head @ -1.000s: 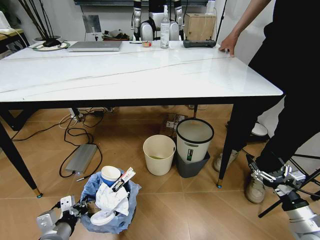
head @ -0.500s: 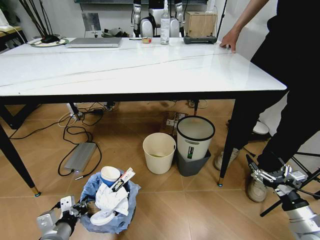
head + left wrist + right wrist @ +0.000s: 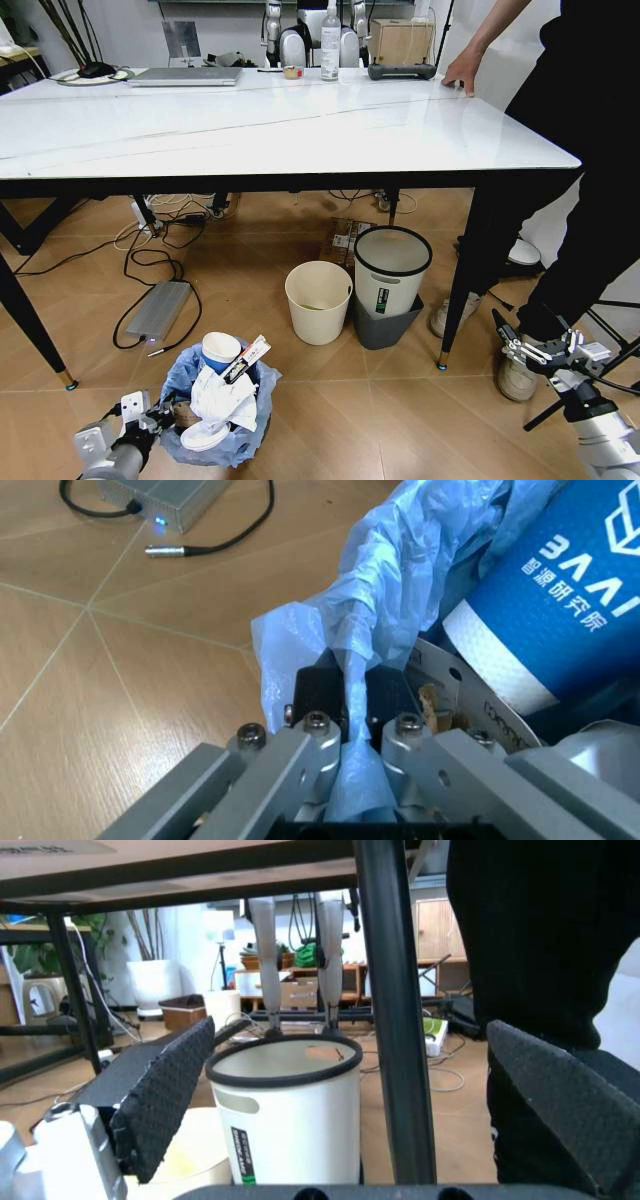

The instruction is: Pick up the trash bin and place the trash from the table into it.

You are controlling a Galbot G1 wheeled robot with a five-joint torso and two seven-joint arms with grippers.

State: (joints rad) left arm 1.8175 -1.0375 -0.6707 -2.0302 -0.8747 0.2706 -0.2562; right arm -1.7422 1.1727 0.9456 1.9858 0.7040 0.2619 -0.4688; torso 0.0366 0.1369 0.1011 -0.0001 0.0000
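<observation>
Gripping the crinkled light-blue bag at the rim of the small round dark trash bin (image 3: 220, 408), the left gripper (image 3: 148, 420) sits low at about 7 o'clock in the head view, its fingers (image 3: 318, 744) clamped on a fold of the plastic liner, as the left wrist view shows. The bin stands on the tan tiled floor (image 3: 330, 420), already stuffed with trash: a blue paper cup (image 3: 220, 352), crumpled white tissue (image 3: 222, 398) and a white lid (image 3: 205, 434). By the look of it the loading is done and the step in hand is handling the full bin; the next move likely calls for a steady lift, since the hold is on thin plastic that could tear or slip.

At 4 o'clock the right gripper (image 3: 540, 352) hangs released, its dark pads spread wide in the right wrist view, just beside a person's shoe.

Toward the centre stand a plain cream bucket (image 3: 318, 302) and a white bin with a black rim (image 3: 390, 272), close together under the large white glossy table (image 3: 250, 130). A grey power brick (image 3: 160, 312) with trailing black cables lies at 9 o'clock, near enough to snag any swing leftward.

The tabletop bears no litter near its front; at 12 o'clock, far back, sit a laptop (image 3: 185, 76) and a clear bottle (image 3: 330, 40). A person's hand (image 3: 465, 75) rests on the far right corner.
</observation>
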